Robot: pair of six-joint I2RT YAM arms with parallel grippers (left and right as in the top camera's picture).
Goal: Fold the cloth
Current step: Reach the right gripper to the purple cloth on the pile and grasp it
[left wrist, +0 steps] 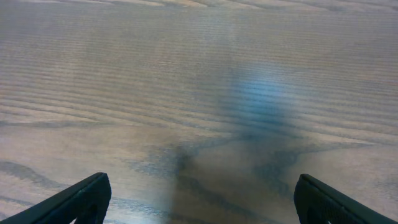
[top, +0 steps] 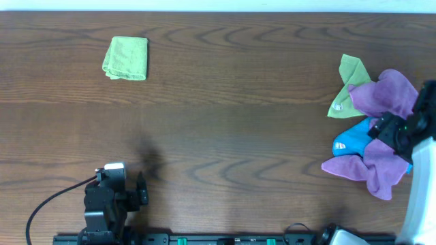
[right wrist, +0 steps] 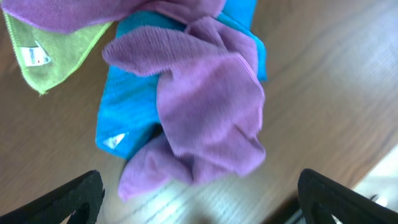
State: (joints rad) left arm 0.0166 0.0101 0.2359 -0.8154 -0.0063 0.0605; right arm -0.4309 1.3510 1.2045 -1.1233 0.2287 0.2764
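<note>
Right gripper (right wrist: 199,198), wrist view: two dark tips at the lower corners of the frame, jaws spread fully, nothing pinched between them. Directly beyond them, at frame centre, lies the lilac-purple cloth (right wrist: 211,106), crumpled and draped over a bright blue cloth (right wrist: 124,99). A second stretch of purple fabric runs along the top edge; whether it belongs to the same cloth cannot be told. A lime-green cloth (right wrist: 59,53) with a small white tag (right wrist: 35,56) shows at upper left, partly under that purple. The blue item also carries a tag near its lower corner.

Overhead view: the pile sits at the right edge of the frame, at mid-height, on the wooden counter (top: 238,102). Count in the pile:
- Purple fabric: two lobes, one above and one below the right arm.
- Blue cloth: one.
- Lime-green cloth: one, at the pile's upper left.

All of these touch or overlap. The right gripper hangs over the middle of the pile and hides part of it.

Separate item: one folded lime-green cloth (top: 127,58), upper left of the frame, well apart from the pile. Lime-green total: two.

Left gripper (left wrist: 202,196), wrist view: jaws spread wide, empty, over bare wood grain with a blurred shadow. Overhead, it sits at lower left near the bottom edge, well apart from every cloth.
</note>
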